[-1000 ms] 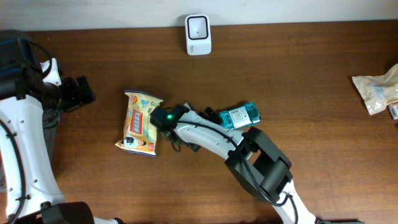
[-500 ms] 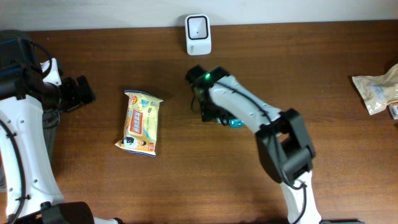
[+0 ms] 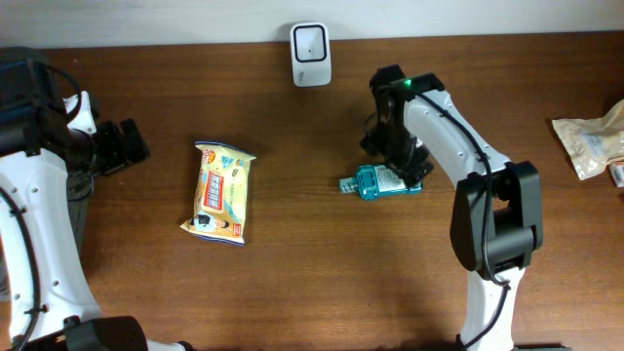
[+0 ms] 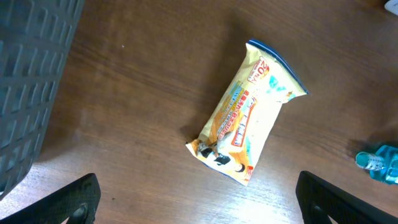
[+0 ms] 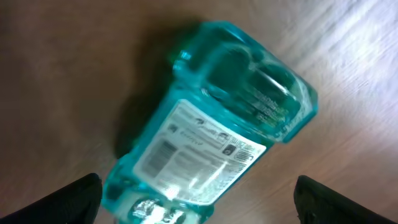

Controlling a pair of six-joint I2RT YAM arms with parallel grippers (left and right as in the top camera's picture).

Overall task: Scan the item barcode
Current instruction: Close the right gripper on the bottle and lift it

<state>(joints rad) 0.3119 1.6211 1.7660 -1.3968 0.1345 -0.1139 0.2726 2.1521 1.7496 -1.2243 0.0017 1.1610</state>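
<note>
- Right now my right gripper (image 3: 398,156) hangs over the teal bottle (image 3: 382,182), jaws spread wide and closed on nothing.
- From the right wrist camera, only the tips of my two right fingers (image 5: 59,199) show in the bottom corners. The bottle fills the space between and beyond them, and neither tip touches it.
- The bottle lies on its side on the brown table (image 3: 292,283), with its cap end pointing toward my left side in the overhead view.
- Its white label (image 5: 199,152) faces up at my right wrist camera, and a small barcode (image 5: 159,153) is printed on it. The picture is a little blurred, so I cannot read the text.
- The white scanner (image 3: 311,55) stands at the far edge of the table, near the wall. The bottle rests nearer to me and off to the right of it, apart from it.
- My left gripper (image 3: 132,148) is over the left end of the table, jaws wide apart and holding nothing.
- The left wrist camera looks down on a yellow snack packet (image 4: 247,112) lying flat on the wood, beyond my left fingers (image 4: 68,199) and clear of them.
- That packet sits to the left of the bottle, well apart from it.
- A grey mesh surface (image 4: 31,87) fills the left side of the left wrist view.
- A pale bag (image 3: 590,146) lies at the right edge of the table.
</note>
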